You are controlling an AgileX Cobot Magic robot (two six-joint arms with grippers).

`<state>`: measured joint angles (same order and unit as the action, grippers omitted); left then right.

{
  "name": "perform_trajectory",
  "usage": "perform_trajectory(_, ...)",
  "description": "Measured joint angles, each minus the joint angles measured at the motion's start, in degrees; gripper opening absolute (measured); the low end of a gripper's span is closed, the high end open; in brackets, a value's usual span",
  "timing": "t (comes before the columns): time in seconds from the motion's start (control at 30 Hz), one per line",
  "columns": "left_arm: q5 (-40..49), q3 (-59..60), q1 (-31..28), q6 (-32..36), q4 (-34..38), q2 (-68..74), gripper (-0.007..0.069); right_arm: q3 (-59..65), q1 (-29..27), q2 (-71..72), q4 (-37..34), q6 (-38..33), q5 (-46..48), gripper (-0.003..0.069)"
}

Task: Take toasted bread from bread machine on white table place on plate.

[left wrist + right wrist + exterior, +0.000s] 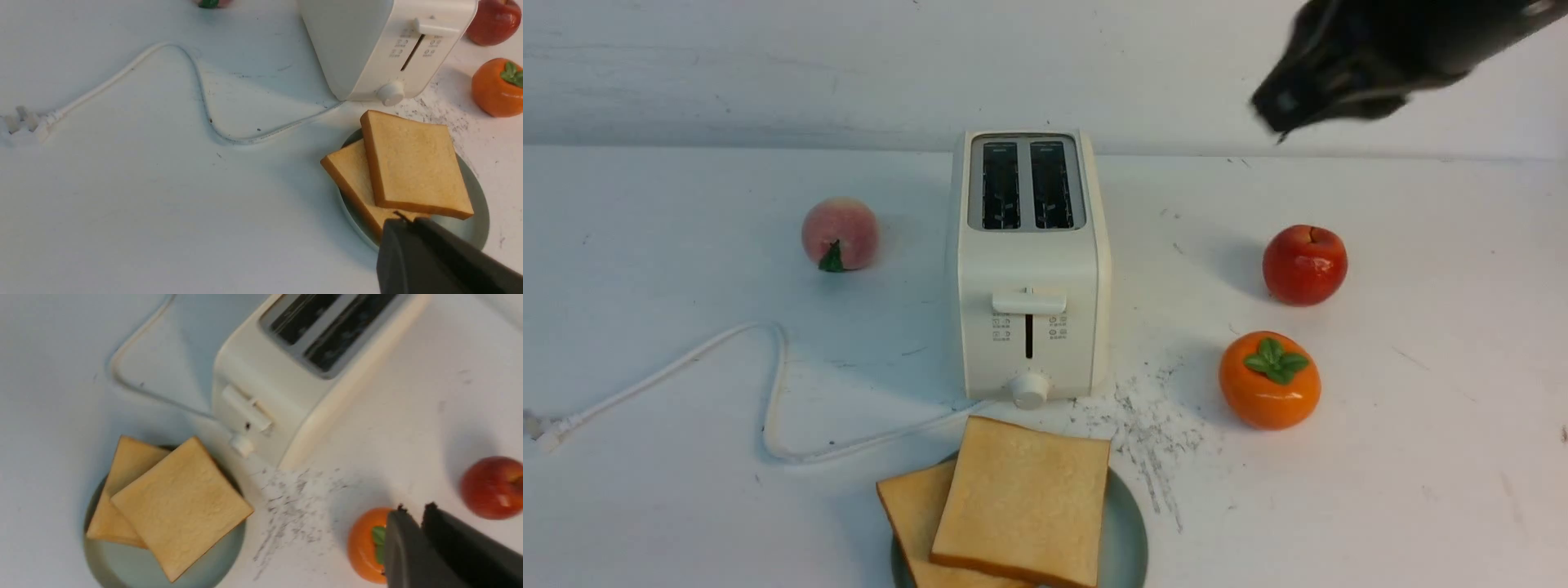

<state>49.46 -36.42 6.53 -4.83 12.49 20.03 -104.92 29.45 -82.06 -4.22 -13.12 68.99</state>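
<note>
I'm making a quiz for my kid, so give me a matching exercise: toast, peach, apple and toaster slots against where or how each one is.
Things:
1 toast
2 peach
3 apple
4 toaster slots

Places or states:
A empty
B left of the toaster
C stacked on the plate
D right of the toaster

Pairs: 1-C, 2-B, 3-D, 4-A

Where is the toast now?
In the front view, both toast slices lie overlapping on the plate, in the middle, just nearer the robot than the toaster.
</note>
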Motion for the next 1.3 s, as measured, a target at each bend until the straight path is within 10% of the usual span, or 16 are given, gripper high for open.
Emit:
perform_trajectory(0.4, -9.1, 0.0, 0.0, 0.0, 2.9, 0.0, -0.0013, 20.7, 0.0, 31.6, 6.4, 12.4, -7.7, -0.0008)
perform_trajectory(0.9, -11.0, 0.0, 0.0, 0.0, 3.2, 0.0, -0.0011, 78.9, 0.0, 77.6, 13.6, 24.9, -52.4, -0.0008)
perform_trajectory(1.3, -11.0, 0.0, 0.0, 0.0, 3.3, 0.0, 0.0, 88.5, 0.0, 82.8, 13.9, 25.9, -74.2, -0.0002)
